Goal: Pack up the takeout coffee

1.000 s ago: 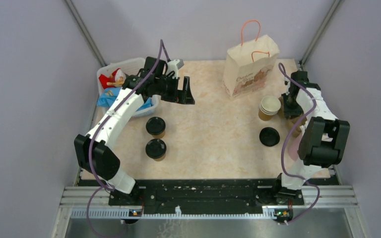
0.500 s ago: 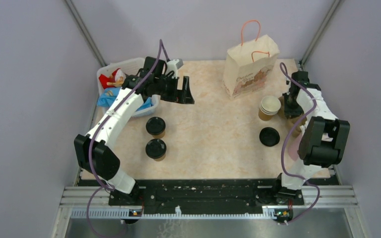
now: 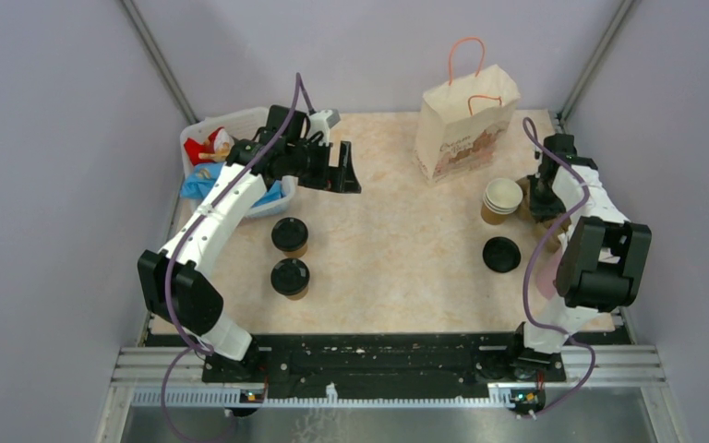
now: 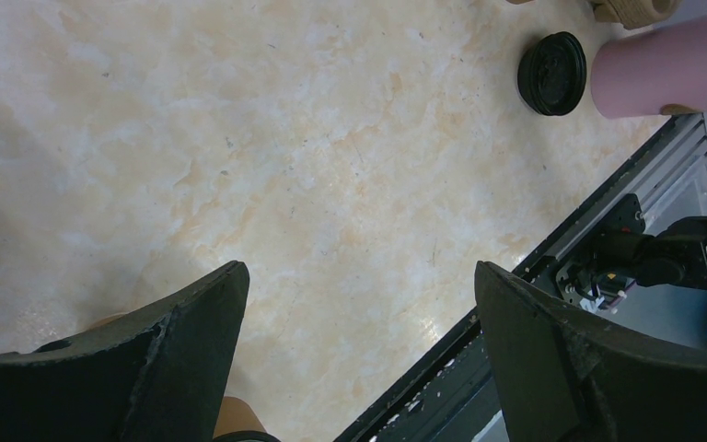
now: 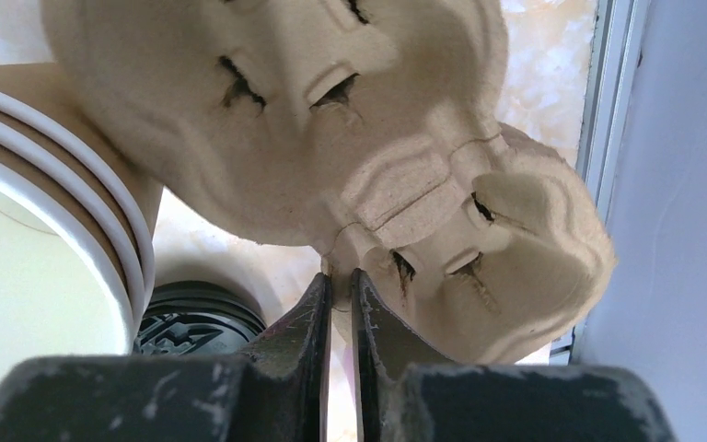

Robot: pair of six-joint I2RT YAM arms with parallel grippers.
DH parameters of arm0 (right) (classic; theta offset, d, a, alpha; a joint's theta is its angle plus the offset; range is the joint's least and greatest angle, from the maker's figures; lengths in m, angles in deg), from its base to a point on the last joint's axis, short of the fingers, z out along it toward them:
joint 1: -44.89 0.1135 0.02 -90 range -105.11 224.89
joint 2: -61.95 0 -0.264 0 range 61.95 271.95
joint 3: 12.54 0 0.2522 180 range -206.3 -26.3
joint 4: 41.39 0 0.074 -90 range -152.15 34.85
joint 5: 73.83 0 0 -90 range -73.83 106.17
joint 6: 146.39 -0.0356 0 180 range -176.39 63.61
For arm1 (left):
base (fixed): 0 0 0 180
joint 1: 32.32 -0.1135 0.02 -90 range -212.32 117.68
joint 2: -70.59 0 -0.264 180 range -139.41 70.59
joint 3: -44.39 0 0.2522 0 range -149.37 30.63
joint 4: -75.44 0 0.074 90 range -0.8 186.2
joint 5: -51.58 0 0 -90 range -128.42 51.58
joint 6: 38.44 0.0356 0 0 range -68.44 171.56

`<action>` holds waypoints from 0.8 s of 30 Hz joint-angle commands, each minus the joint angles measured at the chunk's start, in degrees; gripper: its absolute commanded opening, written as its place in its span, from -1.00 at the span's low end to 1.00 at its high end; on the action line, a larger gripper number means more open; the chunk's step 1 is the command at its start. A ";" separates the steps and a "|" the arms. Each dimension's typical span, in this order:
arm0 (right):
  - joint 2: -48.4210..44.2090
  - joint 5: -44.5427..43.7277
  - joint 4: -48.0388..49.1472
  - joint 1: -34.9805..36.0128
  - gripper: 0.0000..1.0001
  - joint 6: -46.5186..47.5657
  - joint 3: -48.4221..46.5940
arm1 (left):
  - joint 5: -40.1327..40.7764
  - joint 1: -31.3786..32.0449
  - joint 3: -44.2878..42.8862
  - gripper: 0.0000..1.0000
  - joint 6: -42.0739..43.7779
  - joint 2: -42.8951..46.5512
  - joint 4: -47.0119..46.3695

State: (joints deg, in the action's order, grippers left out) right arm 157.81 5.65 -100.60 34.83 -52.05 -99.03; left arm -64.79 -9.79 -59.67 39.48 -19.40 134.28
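- Right wrist view shows the right gripper (image 5: 339, 281) with its fingers drawn almost together on a thin rib at the edge of the pulp tray (image 5: 331, 138). It looks clamped on the tray, which fills the frame just ahead of it.
- Just to that gripper's left stands a stack of empty cups (image 5: 83, 221), with a loose black lid (image 5: 198, 322) lying flat below it on the surface (image 3: 397, 240).
- The left gripper (image 4: 359, 272) hangs above bare surface with its fingers wide apart, holding nothing.
- The coffee itself sits on the left arm's side. One lidded cup (image 3: 289, 233) and the other lidded cup (image 3: 290, 276) stand upright, lids on, close together, just behind the left gripper toward its arm's base.
- From the right gripper they are well apart, across the surface to its left. So the left arm is plainly the nearer one.
- To my eye the next move turns on that gap: tray at one side, upright cups at the other, long axes vertical. They would need taking from the side or by the top.
- The paper bag (image 3: 466, 125) stands beyond both grippers, nearer the right one.
- Against the earlier top views, hardly anything has shifted. Cups, lid, stack and bag sit where they were, the left arm holds its pose, and the right wrist has settled only very slightly by the tray.
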 commanded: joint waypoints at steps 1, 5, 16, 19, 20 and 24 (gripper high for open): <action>-0.55 0.17 0.86 -0.83 -0.89 -0.43 0.22 | -1.29 -0.24 0.04 0.96 0.03 0.84 -0.76; -1.23 0.19 0.13 -0.83 -1.00 -1.10 -0.64 | -1.47 -0.32 0.06 0.96 0.03 0.82 -0.85; -1.77 -6.17 -0.83 -0.85 -1.00 -8.97 -3.02 | -1.84 -0.32 0.65 0.96 -0.05 1.30 -0.99; -2.06 -8.15 -1.94 -0.84 -1.00 -12.82 -3.45 | -1.84 -0.30 0.65 0.96 -0.10 1.29 -0.98; -2.09 -8.34 -1.80 -0.89 -1.00 -13.73 -3.35 | -1.84 -0.26 0.65 0.96 -0.14 1.28 -1.04; -1.79 -10.98 -2.53 -0.87 -1.00 -16.91 -4.10 | -2.10 -0.25 0.72 0.96 -0.23 1.35 -1.15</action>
State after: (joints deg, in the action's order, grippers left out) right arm 157.81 -0.74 -101.94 34.69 -63.94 -99.59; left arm -65.66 -9.86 -59.23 39.31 -19.40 134.28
